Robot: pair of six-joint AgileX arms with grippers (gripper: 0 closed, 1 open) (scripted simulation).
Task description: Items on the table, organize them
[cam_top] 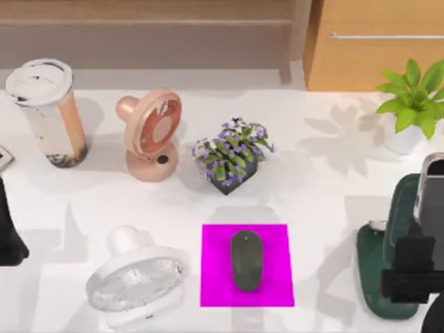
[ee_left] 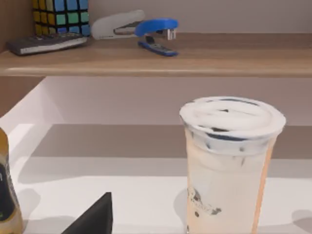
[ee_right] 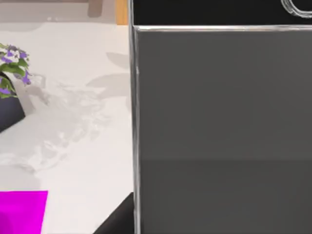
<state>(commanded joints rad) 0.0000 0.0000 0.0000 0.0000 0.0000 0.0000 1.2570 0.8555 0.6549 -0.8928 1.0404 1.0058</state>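
the table [cam_top: 312,173] carried the cup [cam_top: 48,111] far left and the mouse [cam_top: 246,260] on the pink pad [cam_top: 215,277]. the right claw [cam_top: 416,277], probably clamping the phone [cam_top: 431,201], risked dropping it. the left claw [cam_top: 7,236]: grip unclear.

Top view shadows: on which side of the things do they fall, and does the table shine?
Top view: the green plant casts its shadow to its left on the table. Right wrist view: the glossy tabletop mirrors the flowering plant faintly.
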